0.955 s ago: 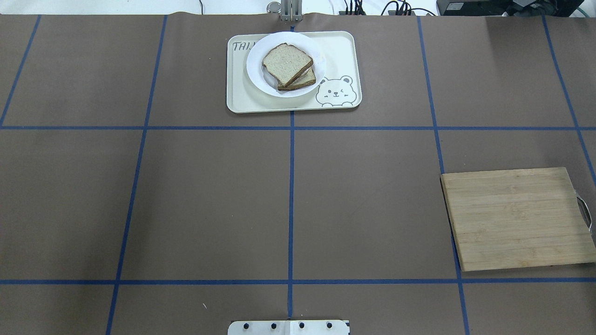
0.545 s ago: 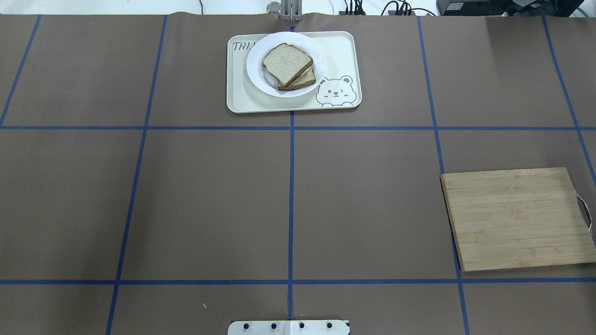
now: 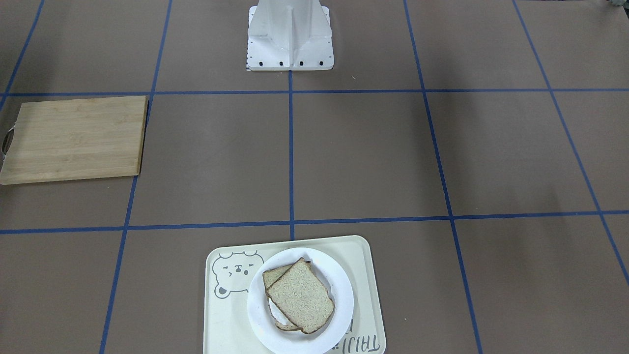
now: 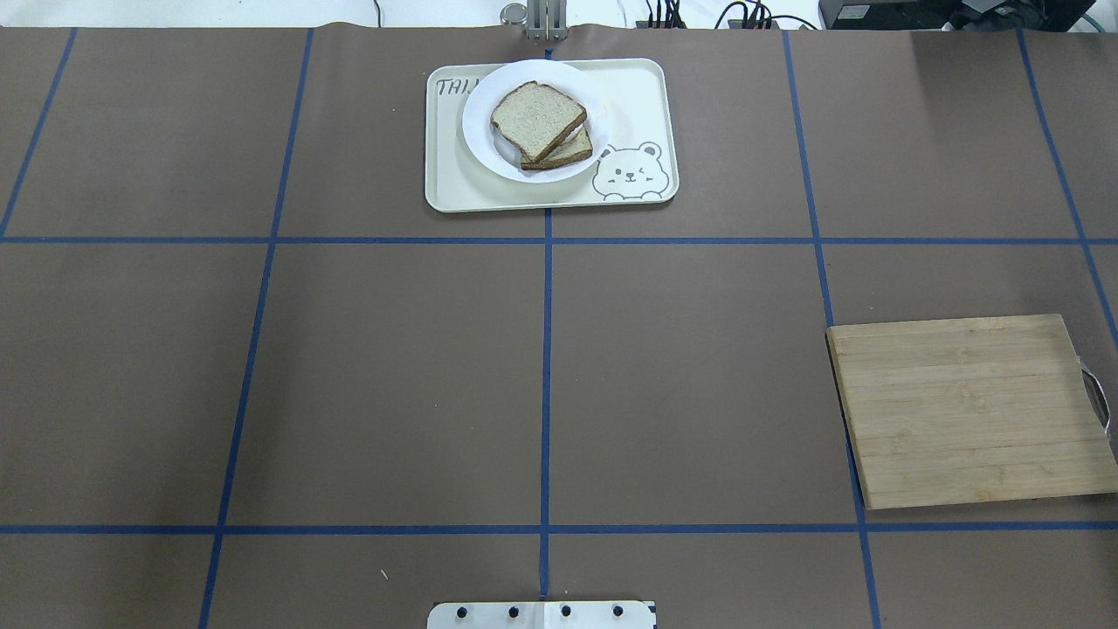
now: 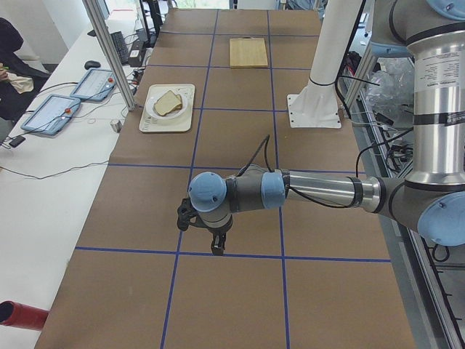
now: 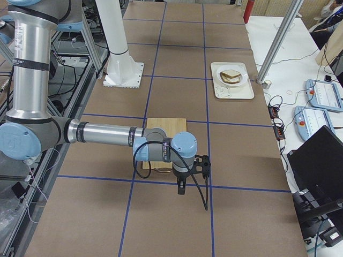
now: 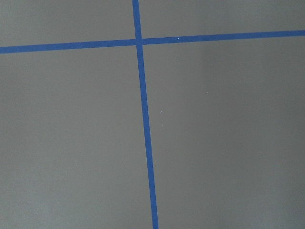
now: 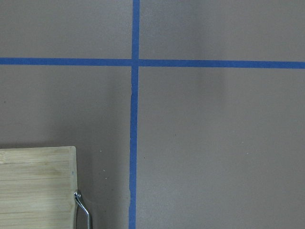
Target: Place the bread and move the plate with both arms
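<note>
Nothing on the bench (image 4: 393,376) has moved in the last second; the overhead view reads the same as before.

Nearest me, my black two-finger left tool (image 5: 216,246) hangs point-down over bare brown paper at centre frame of the left side view. Its wrist camera sees only blue tape lines. My right tool (image 6: 182,186) hangs the same way at lower centre of the right side view, beside the pale bamboo cutting board (image 4: 969,411), whose corner and wire handle sit at the lower left of that wrist's frame. Both tools show only in the side views, so I cannot tell how wide either one stands. Neither seems to carry anything.

Far beyond both, at top centre of the overhead frame, the round glossy white plate (image 4: 476,131) rests on the cream rectangular bear-print tray (image 4: 638,96). The plain square-ish slice of wholemeal bread (image 4: 534,116) lies on the plate, overlapping a second slice (image 4: 572,154) beneath it. It is turned so that one corner points toward the bottom of the frame.

The tray straddles the centre tape line and the plate sits a shade left of it. By my judgement neither arm is clearly nearer, and any further plate move means a long forward reach from both sides.
</note>
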